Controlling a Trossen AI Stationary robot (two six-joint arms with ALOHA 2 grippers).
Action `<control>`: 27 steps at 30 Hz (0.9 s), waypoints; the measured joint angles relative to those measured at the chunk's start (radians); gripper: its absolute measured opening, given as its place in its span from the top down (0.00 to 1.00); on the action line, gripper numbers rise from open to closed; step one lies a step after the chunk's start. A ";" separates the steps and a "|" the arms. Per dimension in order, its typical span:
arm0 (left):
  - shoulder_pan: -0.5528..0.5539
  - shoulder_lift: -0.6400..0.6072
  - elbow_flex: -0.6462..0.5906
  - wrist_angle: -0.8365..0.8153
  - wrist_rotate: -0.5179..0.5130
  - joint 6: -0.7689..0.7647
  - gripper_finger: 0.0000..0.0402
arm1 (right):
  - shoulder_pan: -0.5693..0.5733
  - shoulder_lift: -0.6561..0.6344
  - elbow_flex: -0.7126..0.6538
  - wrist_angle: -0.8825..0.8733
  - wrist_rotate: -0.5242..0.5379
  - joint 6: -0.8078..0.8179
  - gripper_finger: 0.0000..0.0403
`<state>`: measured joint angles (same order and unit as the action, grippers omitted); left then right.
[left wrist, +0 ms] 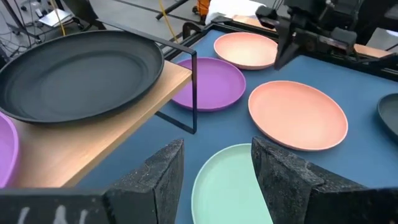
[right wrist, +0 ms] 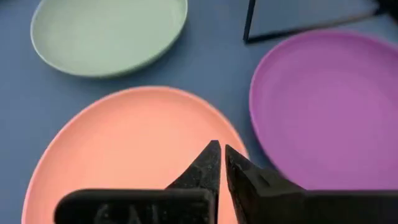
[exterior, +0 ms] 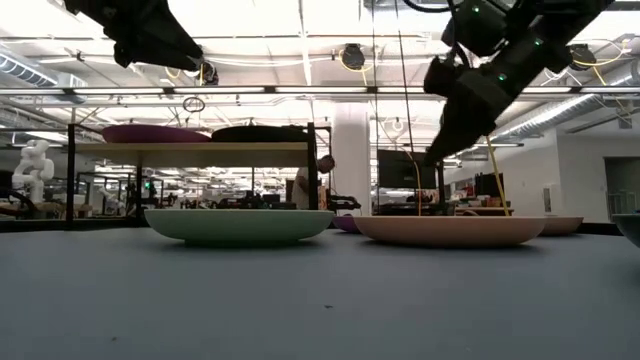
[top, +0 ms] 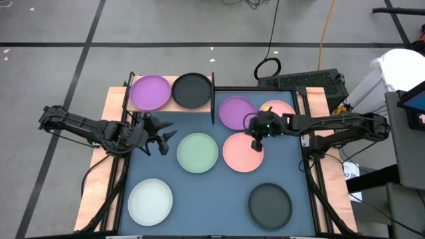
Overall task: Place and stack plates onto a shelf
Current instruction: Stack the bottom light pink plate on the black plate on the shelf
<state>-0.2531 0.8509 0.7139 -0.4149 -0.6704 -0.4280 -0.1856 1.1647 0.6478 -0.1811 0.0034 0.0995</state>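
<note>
Right gripper low over the pink plate, left gripper waiting by the shelf.

The right gripper (top: 256, 144), jaws nearly closed and empty, hangs above the far edge of the round matte pink plate (top: 243, 152), just near the purple plate (top: 237, 111). The left gripper (top: 165, 142), jaws open and empty, sits left of the pale green plate (top: 197, 153). On the light-wood shelf (left wrist: 118, 127), far left of the blue-grey tabletop (top: 219, 192), rest another purple plate (top: 149, 92) and a black plate (top: 191, 89).
</note>
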 joint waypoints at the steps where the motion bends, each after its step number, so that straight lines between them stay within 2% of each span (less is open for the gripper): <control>1: 0.000 0.000 0.000 0.000 0.000 0.001 0.52 | 0.016 -0.003 -0.004 -0.011 -0.001 0.008 0.96; 6: 0.000 0.000 0.000 -0.002 0.000 0.005 0.52 | 0.147 -0.014 -0.007 -0.127 -0.005 0.069 0.86; 12: 0.000 0.000 0.000 -0.002 0.000 0.023 0.52 | 0.331 -0.015 -0.007 -0.141 -0.060 0.122 0.69; 18: 0.000 0.000 0.000 -0.001 0.000 0.023 0.52 | 0.442 0.007 -0.007 -0.141 -0.005 0.143 0.55; 22: 0.000 0.000 0.000 -0.001 0.001 0.003 0.52 | 0.476 0.044 -0.007 -0.141 -0.005 0.143 0.53; 27: 0.000 0.000 0.000 0.000 0.017 -0.005 0.52 | 0.501 0.122 -0.007 -0.142 0.035 0.103 0.56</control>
<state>-0.2531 0.8509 0.7139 -0.4145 -0.6536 -0.4332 0.3157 1.2862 0.6411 -0.3230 0.0381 0.2026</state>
